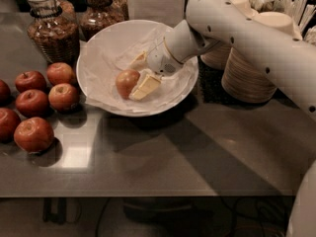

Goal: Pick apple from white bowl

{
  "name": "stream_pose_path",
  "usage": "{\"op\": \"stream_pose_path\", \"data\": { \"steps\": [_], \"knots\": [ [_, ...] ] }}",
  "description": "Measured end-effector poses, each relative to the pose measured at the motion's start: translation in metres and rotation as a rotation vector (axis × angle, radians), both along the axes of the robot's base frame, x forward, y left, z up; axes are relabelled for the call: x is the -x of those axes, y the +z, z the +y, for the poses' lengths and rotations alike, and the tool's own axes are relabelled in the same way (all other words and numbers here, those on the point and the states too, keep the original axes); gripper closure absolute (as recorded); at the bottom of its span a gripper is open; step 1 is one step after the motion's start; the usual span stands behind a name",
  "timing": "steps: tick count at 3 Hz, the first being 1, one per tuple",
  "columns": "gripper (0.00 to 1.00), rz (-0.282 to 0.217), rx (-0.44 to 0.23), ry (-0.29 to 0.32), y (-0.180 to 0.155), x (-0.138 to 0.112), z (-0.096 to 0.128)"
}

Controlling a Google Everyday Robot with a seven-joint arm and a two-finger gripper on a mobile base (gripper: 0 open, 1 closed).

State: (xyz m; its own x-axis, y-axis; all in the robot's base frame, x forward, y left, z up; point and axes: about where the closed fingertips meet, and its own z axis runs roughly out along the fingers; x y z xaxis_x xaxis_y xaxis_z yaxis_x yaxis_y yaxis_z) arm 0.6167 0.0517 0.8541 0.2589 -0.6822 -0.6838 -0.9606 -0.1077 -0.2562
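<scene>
The apple (126,82), pale red-orange, lies in the white bowl (101,100) on crumpled white paper, slightly left of the bowl's middle. My gripper (134,78) reaches into the bowl from the right and is open. One cream finger (145,86) lies against the apple's right side. The other finger (138,60) sits just above and behind the apple. The white arm (237,28) crosses over the bowl's right rim.
Several darker red apples (33,134) lie grouped on the grey table to the left of the bowl. Two glass jars (51,31) stand behind them. Stacks of beige paper bowls (247,78) stand right of the bowl, behind the arm. The table's front edge runs along the bottom.
</scene>
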Motion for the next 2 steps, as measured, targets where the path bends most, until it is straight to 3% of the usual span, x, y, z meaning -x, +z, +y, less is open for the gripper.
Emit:
{"op": "stream_pose_path", "data": {
  "steps": [2],
  "knots": [
    [0.89, 0.0, 0.0, 0.0, -0.0001, 0.0001, -0.0001]
  ]
}}
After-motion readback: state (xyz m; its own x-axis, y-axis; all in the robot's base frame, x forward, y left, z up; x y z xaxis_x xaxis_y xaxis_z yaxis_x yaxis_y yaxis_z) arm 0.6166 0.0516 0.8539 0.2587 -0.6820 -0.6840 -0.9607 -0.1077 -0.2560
